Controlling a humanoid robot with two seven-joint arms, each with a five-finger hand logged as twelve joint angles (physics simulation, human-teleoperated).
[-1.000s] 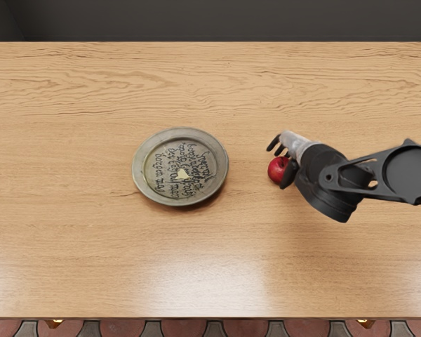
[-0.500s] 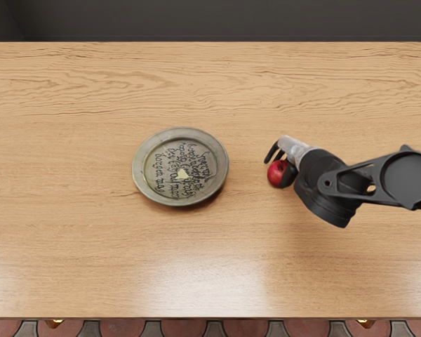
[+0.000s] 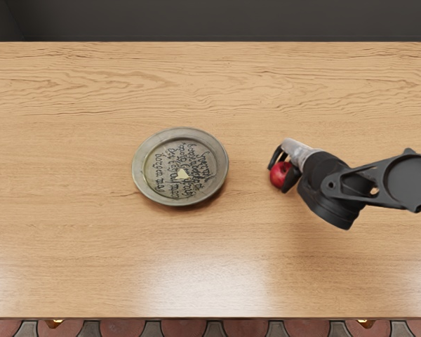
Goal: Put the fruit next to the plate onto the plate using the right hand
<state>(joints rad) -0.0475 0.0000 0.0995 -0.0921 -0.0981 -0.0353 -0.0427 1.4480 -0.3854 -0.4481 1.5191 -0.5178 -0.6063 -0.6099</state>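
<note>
On the wooden table (image 3: 70,105) a round grey plate (image 3: 180,166) with dark script sits left of centre, nothing on it. To its right, clear of the rim, a small red apple (image 3: 279,174) rests on the tabletop. The right hand (image 3: 288,164) has its dark fingers (image 3: 274,157) curled closely around the apple, its arm reaching in from the right edge.

I read an evenly bright, diffuse render. The table (image 3: 70,232) carries a broad pale sheen across its near half. The plate (image 3: 139,167) casts a thin, soft shadow along its lower right rim. Focus is sharp edge to edge, and the table's far edge reads straight.
</note>
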